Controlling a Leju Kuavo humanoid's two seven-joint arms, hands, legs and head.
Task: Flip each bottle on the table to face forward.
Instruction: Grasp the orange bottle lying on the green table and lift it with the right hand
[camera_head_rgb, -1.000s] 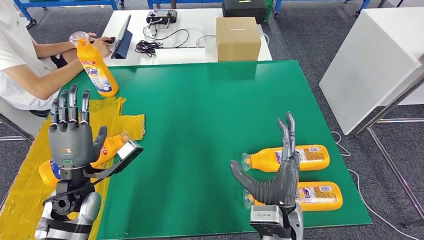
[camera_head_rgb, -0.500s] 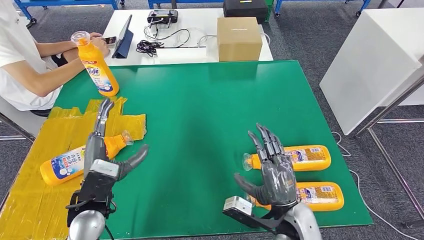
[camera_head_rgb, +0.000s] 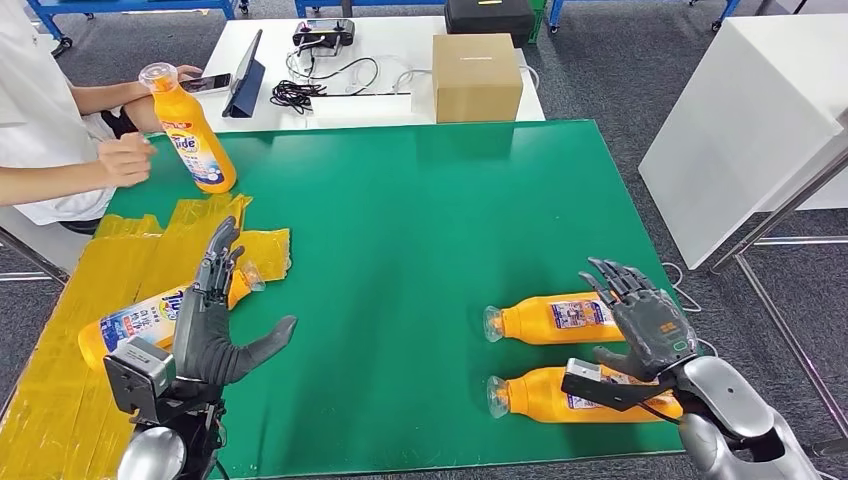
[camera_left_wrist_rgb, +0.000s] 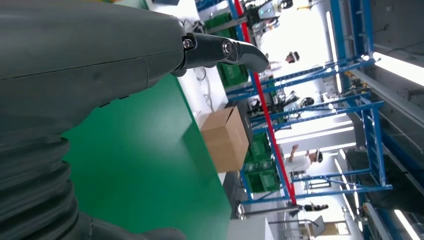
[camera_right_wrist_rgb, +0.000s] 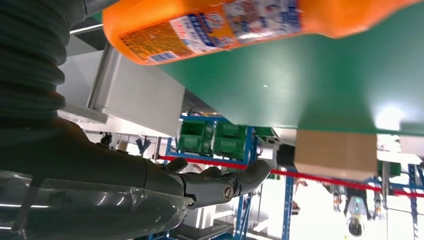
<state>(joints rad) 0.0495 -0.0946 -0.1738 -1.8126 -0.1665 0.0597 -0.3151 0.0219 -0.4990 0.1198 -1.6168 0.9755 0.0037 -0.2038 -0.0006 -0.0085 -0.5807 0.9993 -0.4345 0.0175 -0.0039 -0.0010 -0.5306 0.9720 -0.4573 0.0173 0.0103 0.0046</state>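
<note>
Two orange bottles lie on the green table (camera_head_rgb: 400, 220) at the right, caps pointing left: the far bottle (camera_head_rgb: 560, 318) and the near bottle (camera_head_rgb: 550, 393). My right hand (camera_head_rgb: 645, 322) hovers open over their base ends, holding nothing. In the right wrist view an orange bottle (camera_right_wrist_rgb: 240, 20) lies beyond the spread fingers (camera_right_wrist_rgb: 220, 182). A third bottle (camera_head_rgb: 130, 325) lies on yellow tape (camera_head_rgb: 60, 400) at the left, partly hidden behind my open left hand (camera_head_rgb: 215, 320). A fourth bottle (camera_head_rgb: 190, 130) stands upright at the back left.
A person sits at the far left, one hand (camera_head_rgb: 125, 158) beside the upright bottle. Behind the green table stands a cardboard box (camera_head_rgb: 477, 75) with a tablet (camera_head_rgb: 243, 75) and cables (camera_head_rgb: 300, 92) on a white table. A white panel (camera_head_rgb: 740, 130) stands at the right.
My right hand has swung right and down, from over the bottles' necks to their base ends. My left hand has turned, thumb out. The person's hand moved toward the upright bottle.
</note>
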